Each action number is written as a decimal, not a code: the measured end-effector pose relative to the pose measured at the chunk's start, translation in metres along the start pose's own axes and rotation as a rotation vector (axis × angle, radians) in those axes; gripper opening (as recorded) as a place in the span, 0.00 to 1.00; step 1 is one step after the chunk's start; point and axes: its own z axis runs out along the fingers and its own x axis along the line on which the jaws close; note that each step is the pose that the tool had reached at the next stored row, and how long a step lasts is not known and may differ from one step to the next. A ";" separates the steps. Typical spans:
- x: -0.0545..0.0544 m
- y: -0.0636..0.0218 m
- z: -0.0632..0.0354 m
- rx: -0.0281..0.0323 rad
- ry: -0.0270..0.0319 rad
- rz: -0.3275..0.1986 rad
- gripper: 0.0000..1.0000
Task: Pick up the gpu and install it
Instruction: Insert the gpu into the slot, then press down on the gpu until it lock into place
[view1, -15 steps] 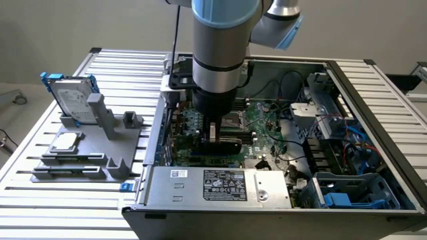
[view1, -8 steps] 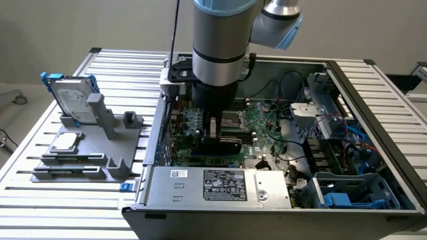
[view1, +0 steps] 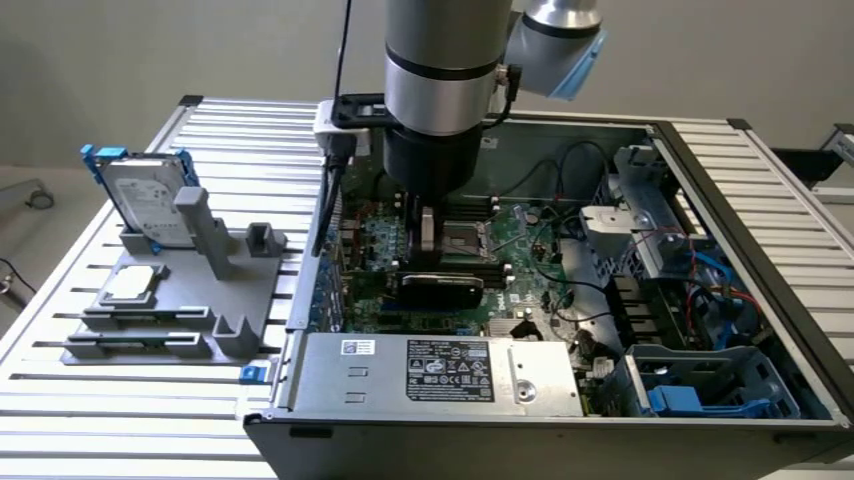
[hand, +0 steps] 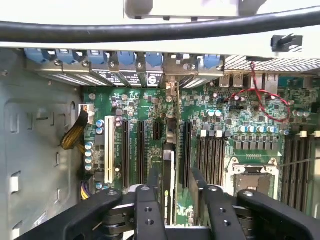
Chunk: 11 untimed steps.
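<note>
Item: gpu, a thin expansion card. In the wrist view it shows edge-on, upright among the long slots of the green motherboard, with its silver end bracket against the case's rear wall. In the exterior view its glossy black cover faces the camera, low inside the open computer case.

Gripper: lowered into the case directly over the card, its black fingers spread to either side; bare board shows between card and one finger, so nothing is clamped.

Nearby: grey power supply; a hard drive with blue frame stands in a grey holder outside the case.
</note>
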 end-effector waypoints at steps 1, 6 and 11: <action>0.000 0.0000 0.0000 0.0001 -0.0001 0.000 0.32; 0.000 0.0000 0.0001 0.0000 -0.0002 0.000 0.14; 0.000 0.0000 0.0000 0.0000 -0.0001 0.000 0.11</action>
